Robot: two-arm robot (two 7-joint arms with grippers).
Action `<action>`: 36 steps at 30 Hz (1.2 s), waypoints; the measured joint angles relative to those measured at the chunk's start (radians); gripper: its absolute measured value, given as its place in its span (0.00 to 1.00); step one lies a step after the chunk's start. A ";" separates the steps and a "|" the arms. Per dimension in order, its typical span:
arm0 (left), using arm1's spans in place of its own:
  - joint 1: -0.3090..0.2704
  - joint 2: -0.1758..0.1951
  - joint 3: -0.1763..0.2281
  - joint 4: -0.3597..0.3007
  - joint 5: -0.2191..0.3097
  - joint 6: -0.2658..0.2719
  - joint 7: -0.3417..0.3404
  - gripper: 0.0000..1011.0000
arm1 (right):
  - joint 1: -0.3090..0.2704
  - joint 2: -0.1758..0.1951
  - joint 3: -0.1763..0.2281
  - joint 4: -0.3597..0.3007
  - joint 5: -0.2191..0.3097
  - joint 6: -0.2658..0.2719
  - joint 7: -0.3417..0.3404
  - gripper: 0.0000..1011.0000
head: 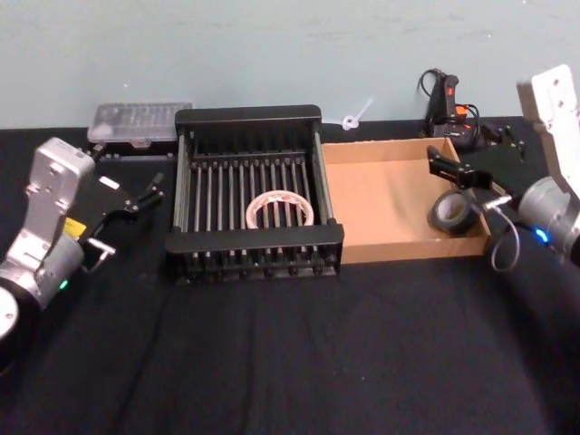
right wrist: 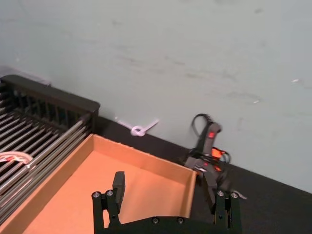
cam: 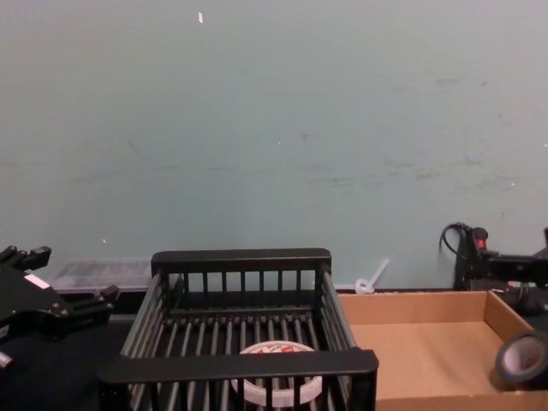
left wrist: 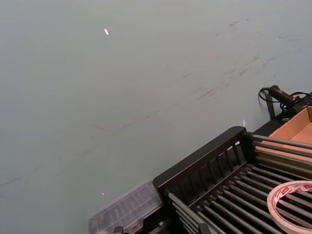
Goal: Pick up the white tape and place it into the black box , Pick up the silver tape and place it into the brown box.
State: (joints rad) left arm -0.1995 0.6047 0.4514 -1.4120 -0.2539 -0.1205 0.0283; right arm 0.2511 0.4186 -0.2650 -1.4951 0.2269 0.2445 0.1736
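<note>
Two boxes sit side by side on the black table [head: 290,362] in the head view — the black box [head: 254,118] on the left, the brown box [head: 381,208] touching it on the right. White tape [head: 280,210] lies flat on the black box's slatted floor, toward the front right. Silver tape [head: 452,212] stands tilted on edge in the brown box, against its right wall. Right gripper [head: 460,176] hangs just above that roll, fingers spread and holding nothing. Left gripper [head: 145,194] is off to the left of the black box, fingers apart and bare. A clear plastic case [head: 139,120] lies behind the black box's left corner.

Left wrist view: the black box's back corner [left wrist: 204,168], the white tape [left wrist: 291,204] on the bars, a sliver of brown box [left wrist: 297,129] beyond.

Right wrist view: right gripper's fingers [right wrist: 118,184] wide apart over the brown box [right wrist: 136,180] — nothing between them. A black and red tool [right wrist: 207,146] lies behind the box.

Chest view: white tape [cam: 276,370] low inside the black box [cam: 240,364], silver tape [cam: 524,358] leaning at the brown box's [cam: 419,351] right end. Left gripper [cam: 38,300] sits at the left edge.
</note>
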 joint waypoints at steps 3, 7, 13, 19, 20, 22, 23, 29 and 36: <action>0.000 0.000 0.000 0.000 0.000 0.000 0.000 0.99 | -0.043 -0.009 0.018 -0.026 -0.016 -0.038 -0.034 0.99; 0.000 0.000 0.000 0.000 0.000 0.000 0.000 0.99 | -0.092 -0.023 0.034 -0.050 -0.035 -0.077 -0.069 0.99; 0.000 0.000 0.000 0.000 0.000 0.000 0.000 0.99 | -0.153 -0.046 0.040 -0.061 -0.076 -0.138 -0.111 0.99; 0.000 0.000 0.000 0.000 0.000 0.000 0.000 0.99 | -0.184 -0.079 0.034 -0.029 -0.142 -0.200 -0.167 0.99; 0.000 0.000 0.000 0.000 0.000 0.000 0.000 0.99 | -0.184 -0.079 0.034 -0.029 -0.142 -0.200 -0.167 0.99; 0.000 0.000 0.000 0.000 0.000 0.000 0.000 0.99 | -0.189 -0.088 0.035 -0.021 -0.156 -0.212 -0.177 0.99; 0.000 0.000 0.000 0.000 0.000 0.000 0.000 0.99 | -0.190 -0.092 0.037 -0.019 -0.159 -0.215 -0.179 0.99; 0.000 0.000 0.000 0.000 0.000 0.000 0.000 0.99 | -0.191 -0.106 0.047 -0.009 -0.171 -0.227 -0.184 0.99; 0.000 0.000 0.000 0.000 0.000 0.000 0.000 0.99 | -0.191 -0.104 0.045 -0.009 -0.170 -0.227 -0.183 0.99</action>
State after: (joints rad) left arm -0.1996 0.6047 0.4514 -1.4120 -0.2539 -0.1205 0.0283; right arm 0.0606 0.3142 -0.2199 -1.5046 0.0568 0.0179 -0.0099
